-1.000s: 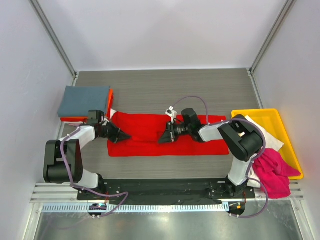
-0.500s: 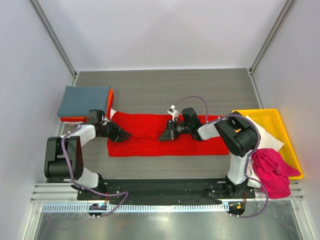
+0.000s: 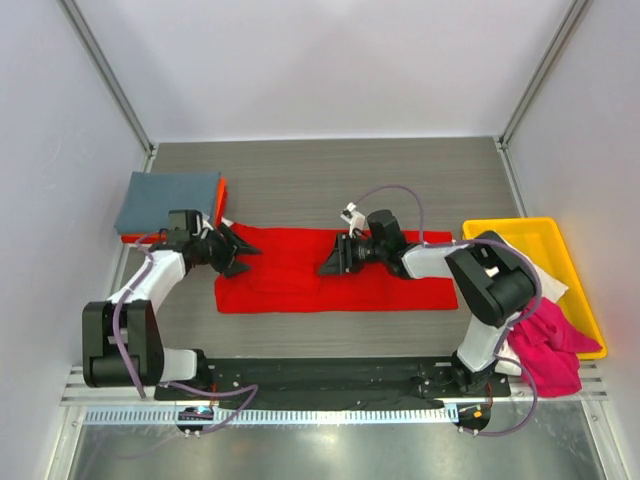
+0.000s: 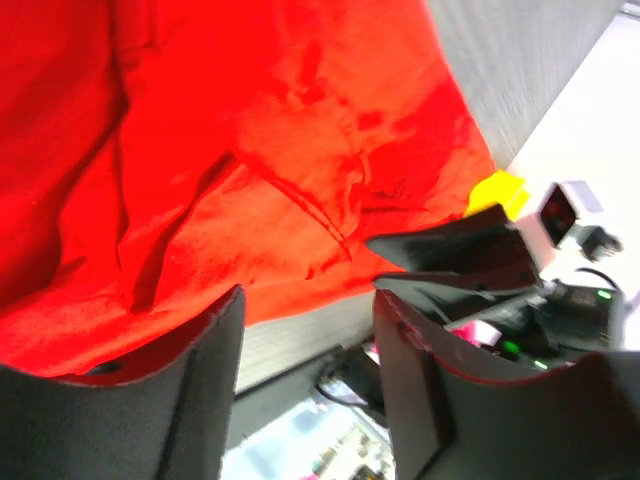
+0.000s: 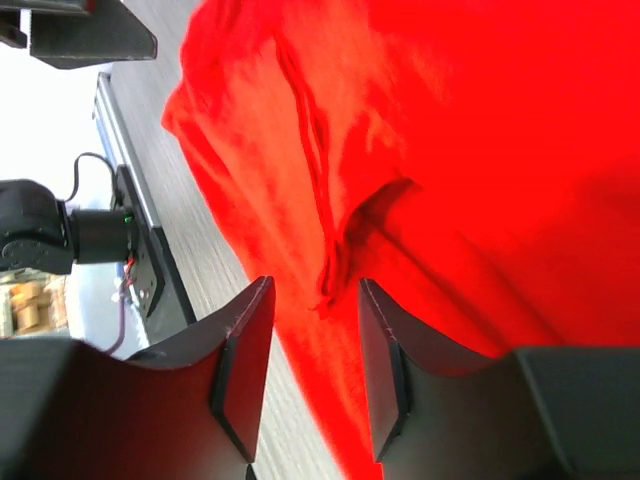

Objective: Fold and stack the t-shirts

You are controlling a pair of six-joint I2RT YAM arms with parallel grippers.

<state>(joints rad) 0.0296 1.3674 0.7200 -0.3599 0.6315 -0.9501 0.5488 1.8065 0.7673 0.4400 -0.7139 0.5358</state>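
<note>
Grey table [image 3: 330,170] carries my red t-shirt [image 3: 300,290] spread mid-table; yellow tray [image 3: 530,232] right holds the white shirt [image 3: 538,272] and magenta shirt [image 3: 548,348]; grey-blue shirt [image 3: 165,200] folded far left; left gripper [image 3: 242,257] and right gripper [image 3: 324,268] hover over red, jaws parted, holding nothing

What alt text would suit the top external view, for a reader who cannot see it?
A red t-shirt folded into a long band lies across the table, with the left gripper and the right gripper open over it. A folded grey-blue shirt lies at the left; a yellow tray at the right.
</note>
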